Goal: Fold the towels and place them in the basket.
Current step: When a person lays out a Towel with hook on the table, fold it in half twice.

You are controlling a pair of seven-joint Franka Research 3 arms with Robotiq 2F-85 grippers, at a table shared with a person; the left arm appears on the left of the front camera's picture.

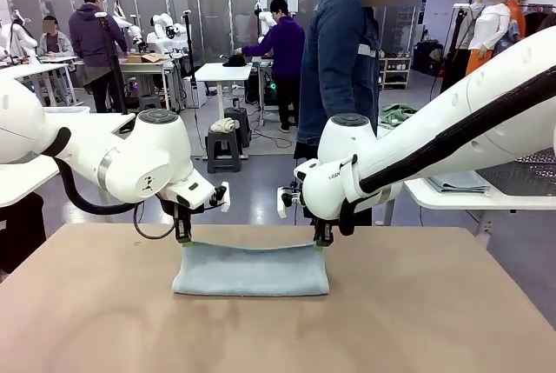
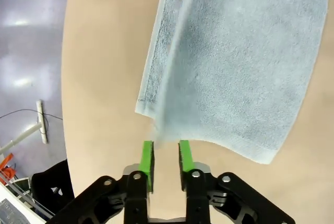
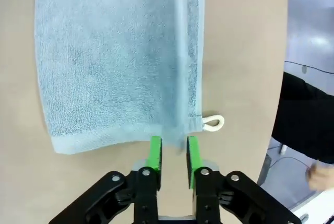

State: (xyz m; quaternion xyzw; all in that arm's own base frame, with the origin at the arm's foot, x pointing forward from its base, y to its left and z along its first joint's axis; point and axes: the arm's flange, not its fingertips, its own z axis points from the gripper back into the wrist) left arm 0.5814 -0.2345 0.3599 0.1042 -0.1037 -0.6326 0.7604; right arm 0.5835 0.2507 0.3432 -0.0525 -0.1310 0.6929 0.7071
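Heads up: the pale blue-grey towel (image 1: 252,270) lies on the table (image 1: 417,321) as a flat, doubled band running left to right, about midway between the arms and toward the far side. Left gripper (image 1: 183,238) sits at its far left corner and right gripper (image 1: 322,243) at its far right corner, both pointing down. Each stands right at the towel's far edge, which is what you'd expect from laying that edge over for a fold. In both wrist views the green fingers stand a little apart with a clear gap. The towel hem is just at the tips and blurred, and I see nothing pinched on either side, so treat both as released. The white corner loop (image 3: 213,122) pokes out beside the right gripper's tips. My read is it could snag a finger if you lift off at an angle, so go straight up. The fold looks even, with no obvious skew. It probably needs one more fold before it's compact enough to go in the basket. The tabletop around the towel is bare. A person (image 1: 339,60) stands at the far edge just behind the right arm, and a white side table (image 1: 452,195) is at the right, so keep your retreat paths on your own side.
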